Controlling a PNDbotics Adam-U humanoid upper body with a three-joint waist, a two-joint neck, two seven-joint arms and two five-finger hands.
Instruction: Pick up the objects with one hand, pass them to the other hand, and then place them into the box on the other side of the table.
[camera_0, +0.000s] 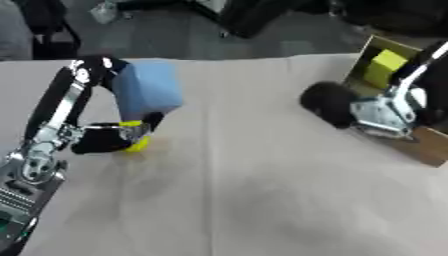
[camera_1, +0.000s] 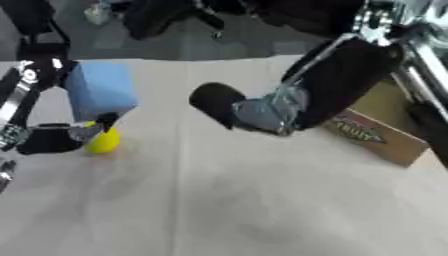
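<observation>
A pale cloth-covered table — behind it, grey floor and dark, blurred shapes.

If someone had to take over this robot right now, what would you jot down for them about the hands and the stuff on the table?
Left hand: raised over the table's left, fingers curled round a blue box.
Right hand: over the table's middle right; whether its fingers are open or hold anything cannot be made out.
Small yellow object: below the left hand.
Cardboard box: at the right edge, a yellow-green block already inside.
Left: hand the blue box over, place it in the cardboard box.
</observation>
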